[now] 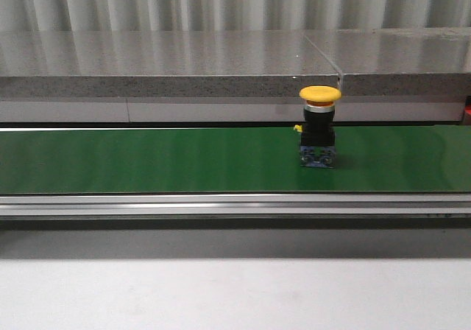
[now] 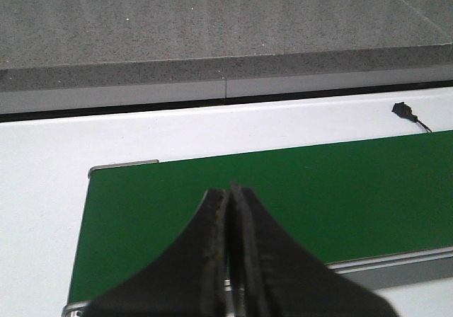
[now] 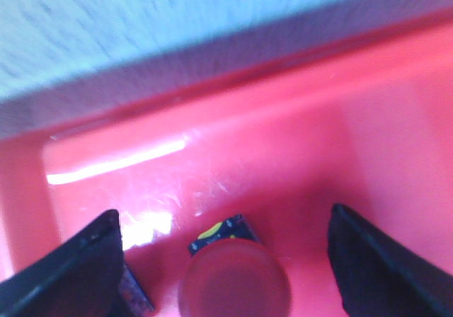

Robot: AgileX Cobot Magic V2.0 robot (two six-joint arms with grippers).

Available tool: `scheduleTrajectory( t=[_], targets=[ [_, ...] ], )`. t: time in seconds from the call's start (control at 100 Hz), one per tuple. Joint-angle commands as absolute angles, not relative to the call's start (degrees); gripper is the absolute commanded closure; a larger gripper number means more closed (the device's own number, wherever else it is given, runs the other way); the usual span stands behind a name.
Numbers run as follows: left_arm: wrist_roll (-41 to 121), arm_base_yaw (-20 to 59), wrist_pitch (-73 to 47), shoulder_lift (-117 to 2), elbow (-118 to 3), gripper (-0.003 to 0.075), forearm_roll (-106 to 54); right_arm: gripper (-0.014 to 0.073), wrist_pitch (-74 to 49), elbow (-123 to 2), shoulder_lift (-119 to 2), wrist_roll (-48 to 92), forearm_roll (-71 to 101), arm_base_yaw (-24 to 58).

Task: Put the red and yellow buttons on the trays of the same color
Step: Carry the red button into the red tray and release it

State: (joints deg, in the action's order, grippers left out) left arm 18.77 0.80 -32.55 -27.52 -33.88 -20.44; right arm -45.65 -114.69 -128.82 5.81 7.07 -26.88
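Yellow mushroom-head push button (image 1: 319,126) stands upright on the flat matte green conveyor belt (image 1: 147,160), right of the belt's middle, nearer its near edge. Domed glossy yellow cap, black boxy body, bluish contact block at the base touching the belt. Small yellow tab sticks out on its left side. Brushed metal rail (image 1: 221,206) runs along the belt's near edge; speckled grey stone ledge (image 1: 162,68) sits behind the far edge. White smooth surface (image 1: 221,293) is in front of the rail.

Left wrist view: left gripper (image 2: 228,260) black, curved, tapering, jaws pressed together with nothing between them, hovering over the near edge of the belt. Small black object with a thin wire (image 2: 405,110) lies on the white surface past the belt; too small to identify.

Right wrist view is blurred. Right gripper (image 3: 225,260) jaws spread wide, only the dark tips visible, cut off at the frame edges. Between them, not touching either one, a red round-capped push button (image 3: 233,281) sits inside the glossy red plastic tray (image 3: 297,119), its cap partly cropped. Dark block with a yellow mark shows beside the cap; detail unclear.
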Motion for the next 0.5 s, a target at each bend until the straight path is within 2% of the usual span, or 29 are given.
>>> scheduleTrajectory(
  t=[0.0,0.49],
  targets=[
    [18.62,1.15,-28.29,-27.68,-35.33,0.0740,-21.79,0.0000,-44.12,-116.74,-121.57,5.77,5.65,-27.29],
    [18.62,1.15,-28.29,-27.68,-35.33,0.0740,-21.79,0.0000,-55.89,-116.68,-104.85,5.77,4.80,-25.84]
  ],
)
